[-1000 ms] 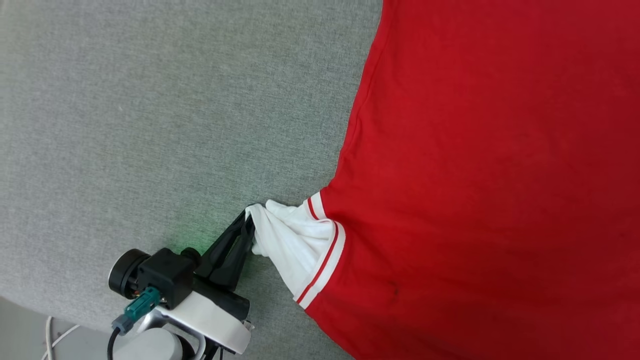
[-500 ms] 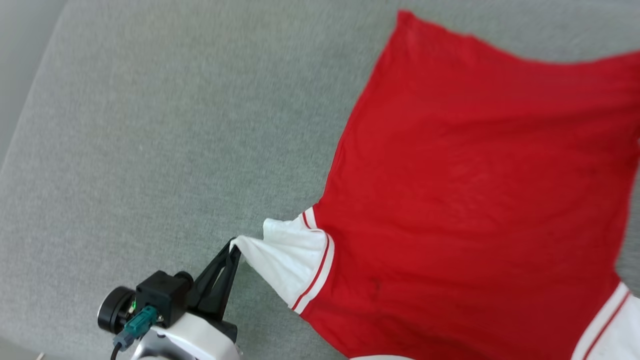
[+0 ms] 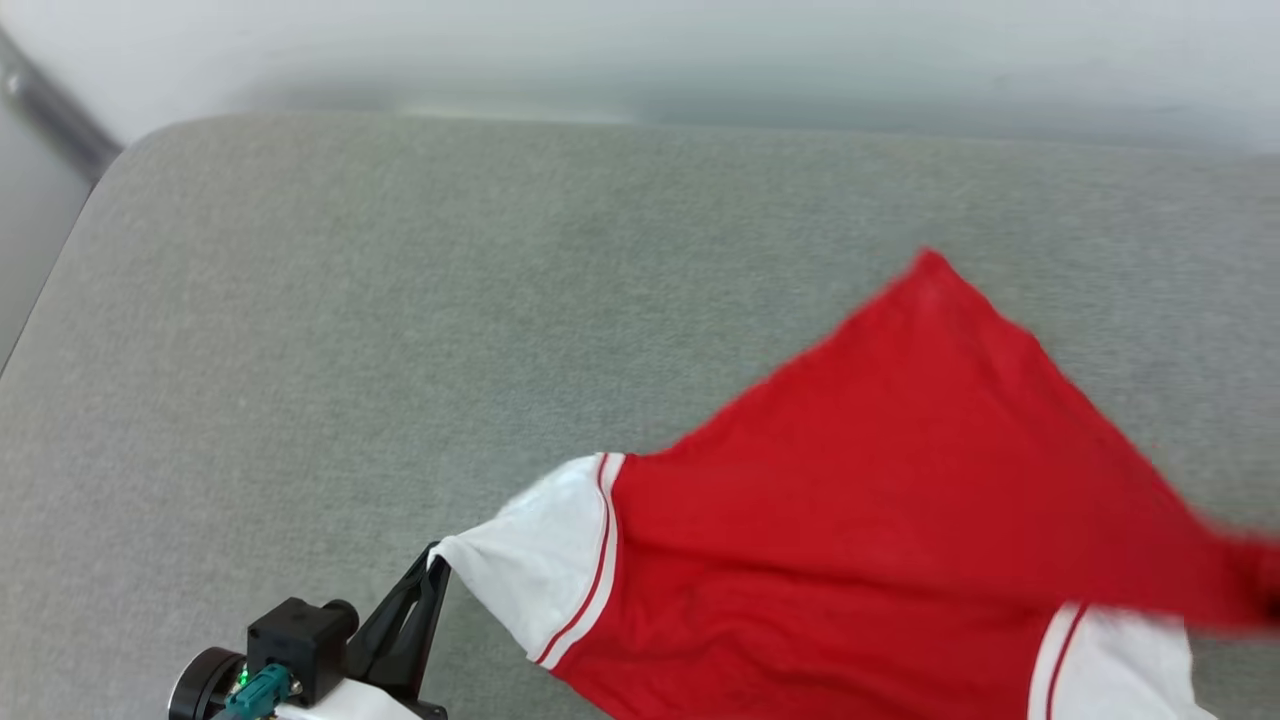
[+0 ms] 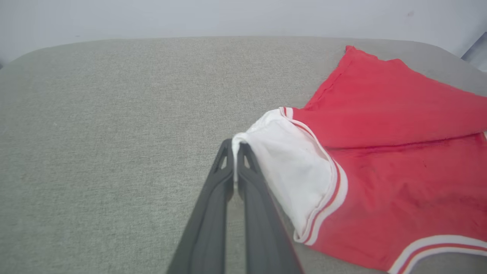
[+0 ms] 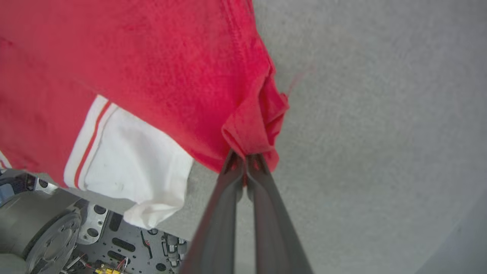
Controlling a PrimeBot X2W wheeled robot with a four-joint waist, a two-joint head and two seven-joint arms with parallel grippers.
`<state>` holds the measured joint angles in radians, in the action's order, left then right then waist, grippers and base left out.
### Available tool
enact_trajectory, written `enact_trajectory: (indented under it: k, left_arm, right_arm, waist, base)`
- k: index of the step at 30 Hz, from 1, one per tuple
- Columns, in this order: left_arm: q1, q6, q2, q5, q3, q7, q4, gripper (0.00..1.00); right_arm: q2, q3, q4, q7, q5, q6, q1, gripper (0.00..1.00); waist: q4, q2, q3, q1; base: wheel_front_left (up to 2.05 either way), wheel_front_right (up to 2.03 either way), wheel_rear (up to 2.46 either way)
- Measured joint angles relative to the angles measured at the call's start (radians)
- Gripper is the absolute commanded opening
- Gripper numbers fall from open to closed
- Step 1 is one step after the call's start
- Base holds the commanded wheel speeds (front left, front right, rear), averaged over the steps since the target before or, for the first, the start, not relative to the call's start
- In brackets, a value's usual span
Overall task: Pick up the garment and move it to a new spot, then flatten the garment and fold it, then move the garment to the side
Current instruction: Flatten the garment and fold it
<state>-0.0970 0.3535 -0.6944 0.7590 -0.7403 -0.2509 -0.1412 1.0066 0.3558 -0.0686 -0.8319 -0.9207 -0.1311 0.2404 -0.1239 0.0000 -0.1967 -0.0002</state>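
Observation:
The garment (image 3: 900, 500) is a red T-shirt with white, red-striped sleeves, spread over the right half of the grey cushion. My left gripper (image 3: 435, 555) sits at the lower left of the head view, shut on the tip of one white sleeve (image 3: 535, 560). The left wrist view shows its fingers pinching that sleeve's (image 4: 289, 160) edge at the left gripper (image 4: 235, 146). In the right wrist view my right gripper (image 5: 245, 158) is shut on a bunched red hem corner (image 5: 255, 125), with the other white sleeve (image 5: 129, 167) hanging to the left. The garment's (image 4: 392, 144) body lies partly folded over itself.
The grey cushion (image 3: 400, 300) stretches wide to the left and far side of the garment. A pale wall (image 3: 640, 50) runs behind it. The cushion's near edge and the robot's base (image 5: 57, 236) show at the lower left of the right wrist view.
The head camera has tilted up, bringing the cushion's far edge and the wall into view. The garment's far corner has lifted and folded toward me. The right gripper has shut on the red hem.

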Motion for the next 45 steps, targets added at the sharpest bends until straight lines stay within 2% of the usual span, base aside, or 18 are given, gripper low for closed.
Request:
enact_trajectory:
  k: [3, 7, 12, 13, 14, 17, 22, 27, 32, 36, 40, 45]
  left_arm:
    - [0.007, 0.0, -0.002, 0.002, 0.004, -0.001, 0.002, 0.0]
    - [0.01, -0.001, -0.003, 0.003, 0.009, -0.005, 0.007, 0.0]
    - [0.01, -0.008, 0.0, 0.002, 0.014, -0.006, 0.02, 0.0]
    - [0.01, -0.01, 0.001, 0.002, 0.016, -0.006, 0.022, 0.0]
    - [0.01, -0.01, 0.002, 0.002, 0.017, -0.006, 0.026, 0.0]
    - [0.01, -0.014, 0.005, 0.002, 0.018, -0.007, 0.034, 0.0]
    - [0.009, -0.02, 0.01, -0.001, 0.02, -0.008, 0.035, 0.0]
    - [-0.007, -0.032, 0.016, -0.016, 0.014, -0.008, 0.035, 0.0]
    - [-0.048, -0.046, 0.031, -0.035, 0.006, -0.007, 0.038, 0.0]
    - [-0.085, -0.056, 0.047, -0.049, -0.002, -0.007, 0.038, 0.0]
    - [-0.125, -0.069, 0.067, -0.067, -0.013, -0.006, 0.038, 0.0]
    - [-0.164, -0.072, 0.086, -0.084, -0.017, -0.006, 0.036, 0.0]
  right_arm:
    - [-0.001, -0.012, -0.001, 0.041, -0.023, 0.0, -0.17, 0.0]
    - [-0.04, -0.02, -0.01, 0.093, -0.03, 0.0, -0.331, 0.0]
    - [-0.101, -0.041, -0.031, 0.144, -0.015, 0.0, -0.385, 0.02]
    - [-0.106, -0.049, -0.03, 0.155, -0.004, 0.0, -0.385, 0.49]
    - [-0.109, -0.057, -0.025, 0.165, 0.005, 0.0, -0.383, 1.0]
    - [-0.105, -0.108, 0.005, 0.188, 0.007, 0.0, -0.344, 1.0]
    - [-0.052, -0.198, 0.091, 0.202, 0.007, 0.0, -0.243, 1.0]
    - [0.0, -0.225, 0.16, 0.151, 0.026, 0.0, -0.088, 1.0]
    - [0.02, -0.143, 0.2, 0.03, 0.058, 0.0, 0.103, 1.0]
    - [0.005, -0.034, 0.185, -0.092, 0.106, 0.0, 0.256, 1.0]
    - [-0.046, 0.055, 0.122, -0.184, 0.145, 0.0, 0.369, 1.0]
    - [-0.123, 0.133, 0.02, -0.225, 0.203, 0.0, 0.474, 1.0]
  waist:
    - [0.022, 0.0, 0.02, -0.0001]
    - [0.036, 0.0, 0.022, -0.0001]
    - [0.045, 0.0, 0.009, 0.0]
    - [0.048, 0.0, 0.008, 0.0]
    - [0.05, 0.0, 0.008, 0.0001]
    - [0.055, 0.0, 0.014, 0.0001]
    - [0.054, 0.0, 0.019, 0.0001]
    - [0.04, 0.0, -0.002, 0.0002]
    - [0.015, 0.0, -0.041, 0.0003]
    - [-0.009, 0.0, -0.079, 0.0003]
    - [-0.037, 0.0, -0.121, 0.0004]
    - [-0.074, 0.0, -0.18, 0.0004]
  base:
    - [0.0, 0.0, 0.0]
    - [0.0, 0.0, 0.0]
    - [0.0, 0.0, 0.0]
    - [0.0, 0.0, 0.0]
    - [0.0, 0.0, 0.0]
    - [0.0, 0.0, 0.0]
    - [0.0, 0.0, 0.0]
    - [0.0, 0.0, 0.0]
    - [0.0, 0.0, 0.0]
    - [0.0, 0.0, 0.0]
    - [0.0, 0.0, 0.0]
    - [0.0, 0.0, 0.0]
